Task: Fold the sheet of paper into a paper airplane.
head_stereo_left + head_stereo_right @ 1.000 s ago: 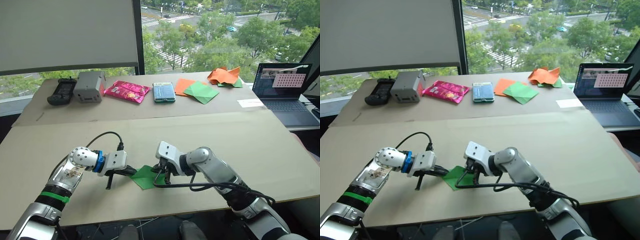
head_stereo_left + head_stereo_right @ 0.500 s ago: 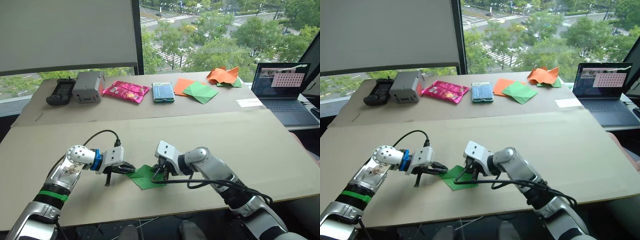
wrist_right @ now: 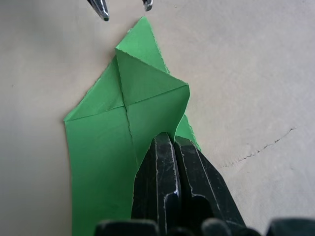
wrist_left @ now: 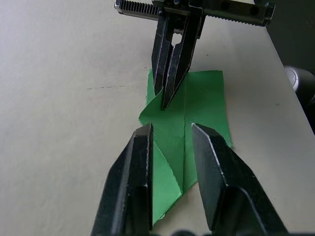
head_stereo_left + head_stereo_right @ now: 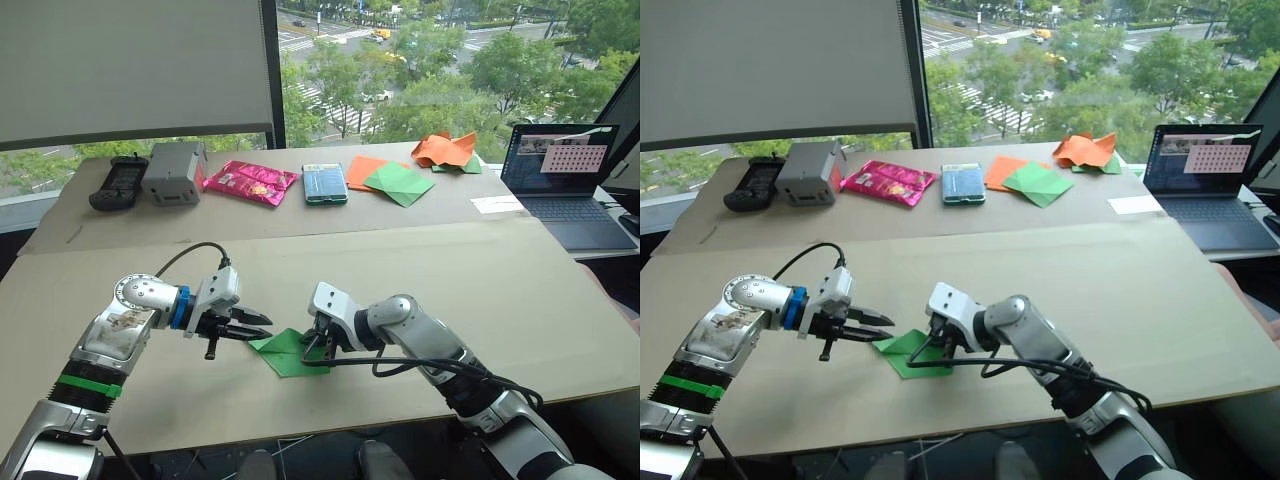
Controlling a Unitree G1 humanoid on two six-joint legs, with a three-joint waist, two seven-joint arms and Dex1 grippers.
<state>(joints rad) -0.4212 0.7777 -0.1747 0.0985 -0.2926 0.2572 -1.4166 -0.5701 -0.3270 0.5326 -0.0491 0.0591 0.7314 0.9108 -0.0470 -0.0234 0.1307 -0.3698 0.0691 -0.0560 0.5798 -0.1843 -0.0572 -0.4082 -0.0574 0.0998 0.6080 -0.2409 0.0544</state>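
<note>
Bright green creased paper point(image 5: 288, 351), partly folded into a pointed wedge, lies flat near the desk's point(image 5: 500, 290) front edge, roughly midway between its left and right edges. The right gripper point(image 5: 318, 347), its two black fingers clenched together, presses or pinches one folded flap, while the left gripper point(image 5: 262, 328) hovers just off the pointed end with its fingers spread and grasping nothing. Risk here looks twofold: thin paper could slide or tear if the right gripper drags rather than presses, and the raised flap could spring open once released, spoiling the crease. The sheet's long axis runs across the desk from left to right, its point aimed at the left gripper and the left edge.
</note>
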